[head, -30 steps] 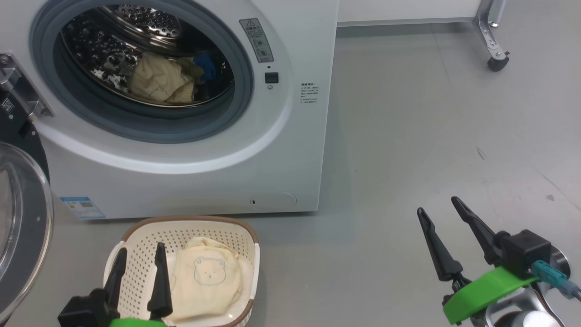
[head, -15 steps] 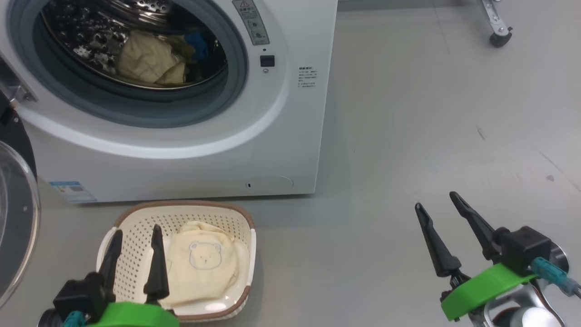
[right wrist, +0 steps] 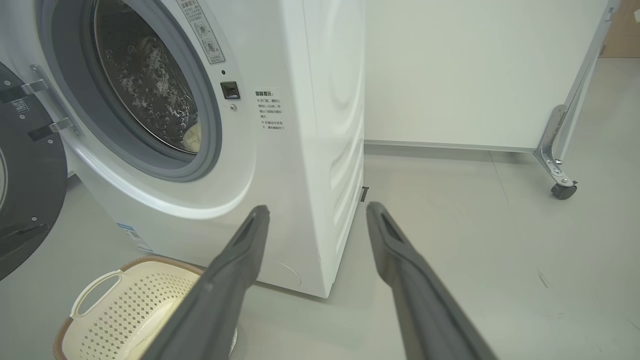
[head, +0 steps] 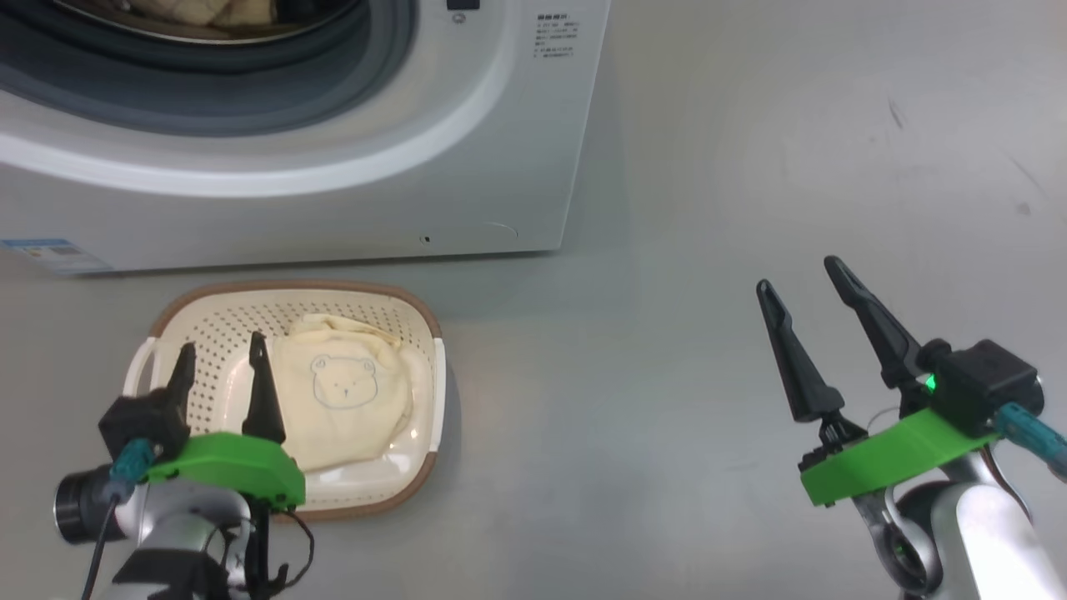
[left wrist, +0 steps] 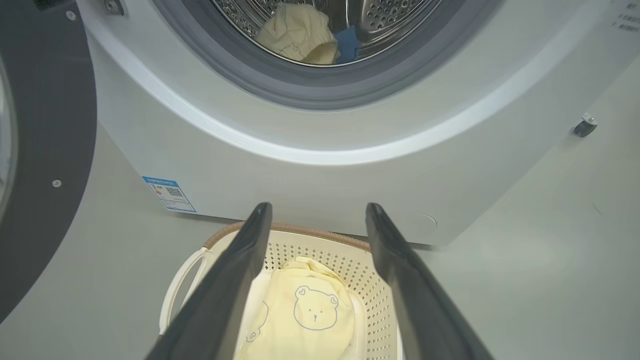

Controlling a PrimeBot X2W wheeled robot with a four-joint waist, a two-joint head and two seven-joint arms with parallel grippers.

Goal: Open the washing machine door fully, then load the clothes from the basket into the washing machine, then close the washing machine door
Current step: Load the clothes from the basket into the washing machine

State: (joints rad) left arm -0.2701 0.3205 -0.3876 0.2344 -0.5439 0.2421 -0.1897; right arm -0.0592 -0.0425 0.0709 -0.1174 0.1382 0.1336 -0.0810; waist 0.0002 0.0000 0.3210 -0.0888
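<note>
The basket (head: pixel 292 287) sat on the grey floor (head: pixel 708 167) just in front of the washing machine (head: pixel 333 208), its long axis running side to side, parallel to the machine's front, with a white handle at each short end. Inside it lay 1 folded cream garment (head: pixel 342 392), filling the middle and right of the basket. The garment's longer side ran from the machine toward the robot, and the outlined bear face printed on it had its ears toward the machine. The left claw (head: pixel 222 342) hung over the basket's left part, released, its 2 dark fingers spread apart and pointing toward the machine with nothing between them. In the left wrist view the garment showed below, in the gap between the fingers. Whether the fingertips touched the basket could not be told. The right claw (head: pixel 797 273) was released too and empty, over bare floor well to the right of the basket, its fingers pointing forward and leaning a little left. The door (left wrist: pixel 45 150) stood swung out on the machine's left side, so the round opening was uncovered. At the bottom of the steel drum (left wrist: pixel 390 15) lay another cream garment (left wrist: pixel 297 32) with a blue patch (left wrist: pixel 347 42) just beside it. A small blue label (head: pixel 50 254) sat low on the machine's front, at the left.
</note>
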